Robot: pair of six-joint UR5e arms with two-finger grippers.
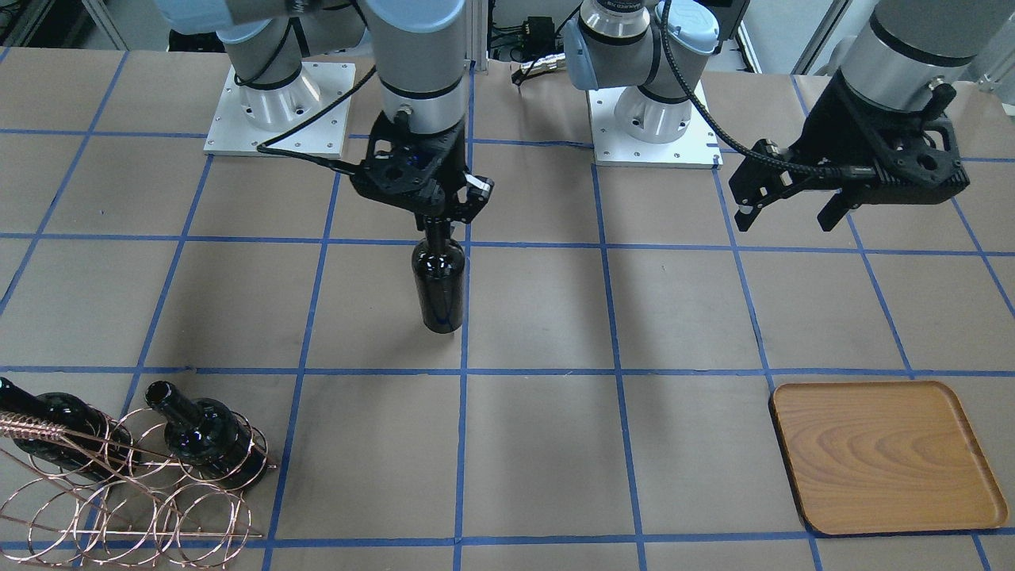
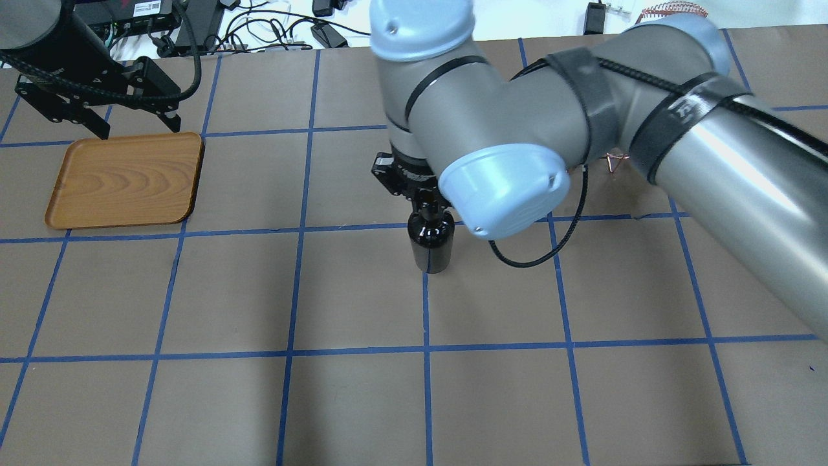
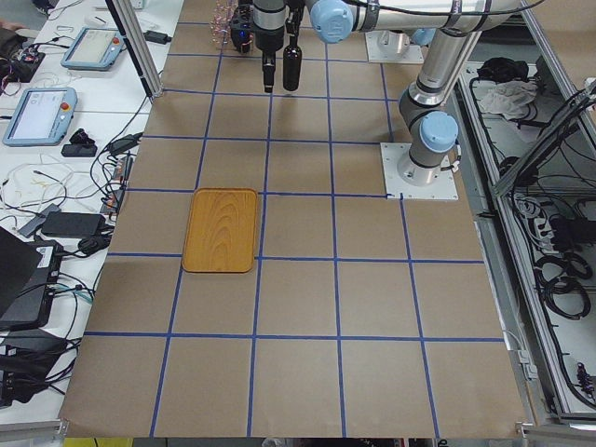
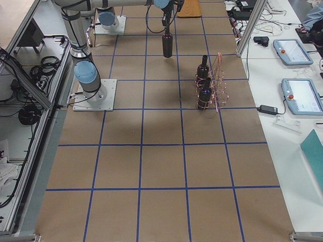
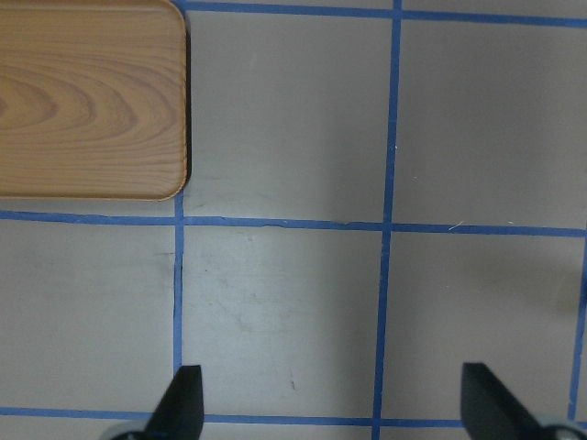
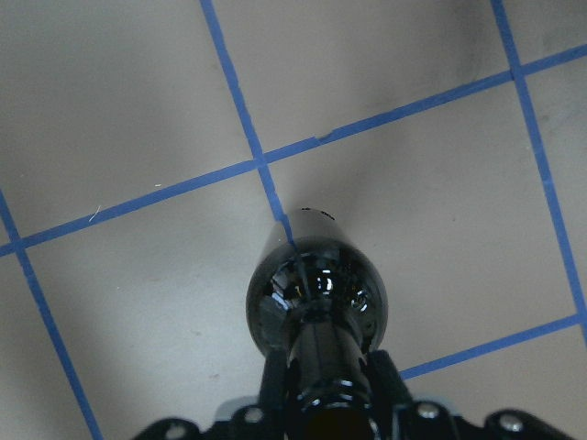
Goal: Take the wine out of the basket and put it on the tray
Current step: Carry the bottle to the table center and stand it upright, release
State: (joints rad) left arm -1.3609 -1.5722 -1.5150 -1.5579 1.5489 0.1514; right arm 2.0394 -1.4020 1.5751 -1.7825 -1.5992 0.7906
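My right gripper is shut on the neck of a near-black wine bottle and holds it upright over the middle of the table, also in the overhead view and the right wrist view. I cannot tell whether its base touches the table. Two more bottles lie in the copper wire basket at the table's right end. The wooden tray lies bare at the left end. My left gripper is open and empty, hovering beside the tray.
The table is covered in brown paper with a blue tape grid. The two arm bases stand at the robot's edge. Cables and tablets lie on a side desk beyond the operators' edge. The basket's handle shows at the far right.
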